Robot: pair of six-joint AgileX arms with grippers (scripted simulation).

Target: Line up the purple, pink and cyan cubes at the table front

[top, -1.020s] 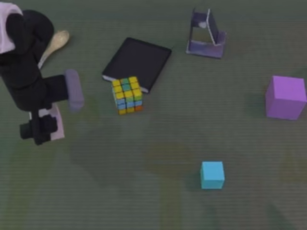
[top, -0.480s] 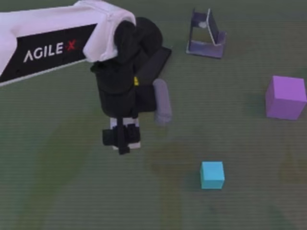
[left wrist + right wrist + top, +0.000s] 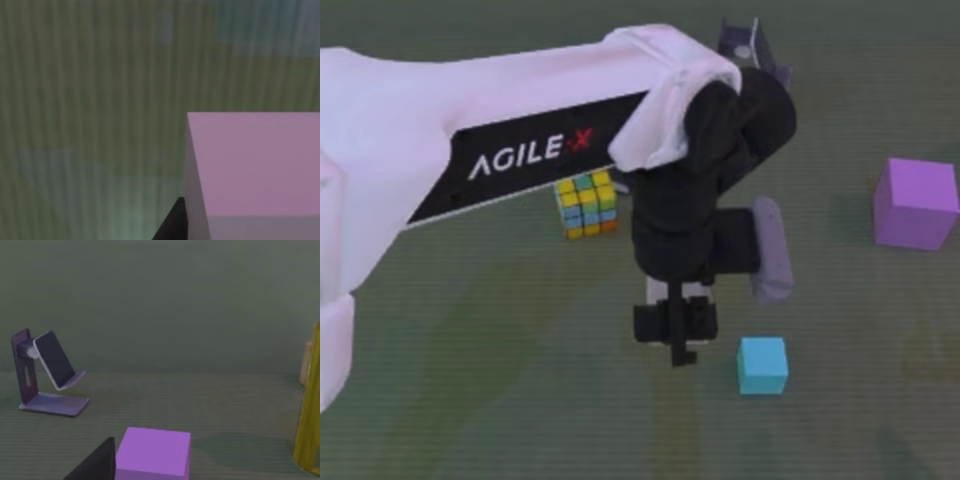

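Pink cube [image 3: 255,170] prob. in left fingers [image 3: 680,335].

Purple cube [image 3: 916,203], cyan cube [image 3: 762,365], apart.

The table [image 3: 470,400] is dotted with stuff: cyan cube [image 3: 762,365] just beside the left gripper [image 3: 677,325], purple cube [image 3: 916,203] well off, puzzle cube [image 3: 586,204] behind the arm.

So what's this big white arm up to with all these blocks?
The left arm reaches out over the middle of the table, its gripper carrying the pink cube, seen close up in the left wrist view. It hangs just left of the cyan cube. The purple cube sits at the right side, untouched. The right arm is out of the top view.
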